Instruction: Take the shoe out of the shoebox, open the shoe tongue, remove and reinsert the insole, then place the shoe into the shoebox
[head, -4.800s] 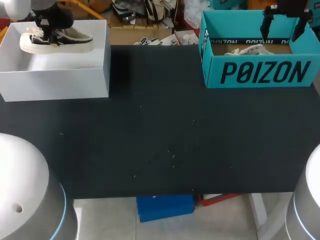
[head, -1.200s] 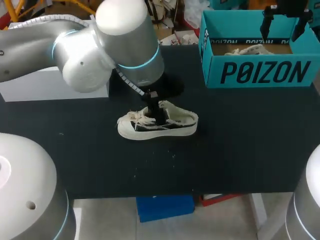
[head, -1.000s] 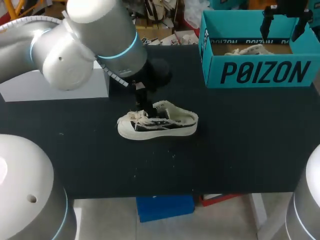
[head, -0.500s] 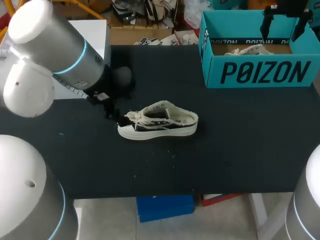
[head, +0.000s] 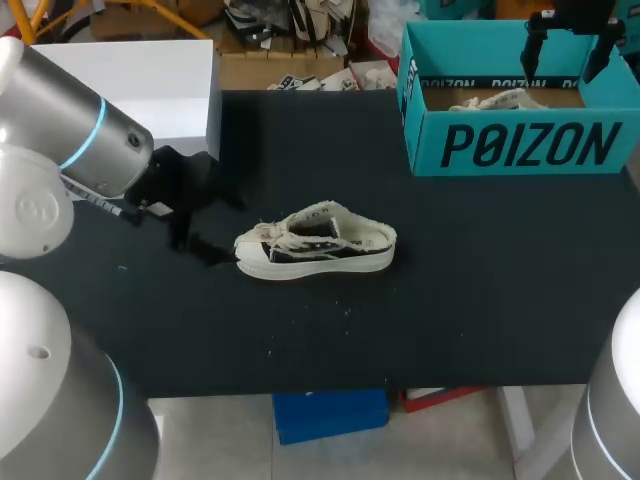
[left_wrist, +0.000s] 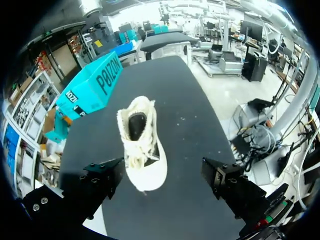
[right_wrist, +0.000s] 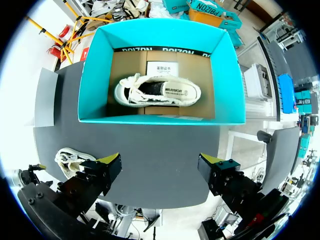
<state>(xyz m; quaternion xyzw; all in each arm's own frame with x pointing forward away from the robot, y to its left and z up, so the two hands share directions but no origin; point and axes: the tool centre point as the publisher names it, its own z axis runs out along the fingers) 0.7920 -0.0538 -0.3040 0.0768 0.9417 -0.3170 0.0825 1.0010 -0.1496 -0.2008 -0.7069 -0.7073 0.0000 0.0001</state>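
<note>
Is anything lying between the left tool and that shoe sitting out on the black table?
Nothing visible does. The left tool hangs open just off the toe of the shoe, without touching it, and only bare black table lies between them.

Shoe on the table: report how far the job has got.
Done: the shoe stands on the table, outside the white box. In hand: nothing; the left pincer is open just off its toe, the right pincer open above the teal box, which holds a second shoe. Left, it seems: opening the tongue, the insole, boxing the shoe.
</note>
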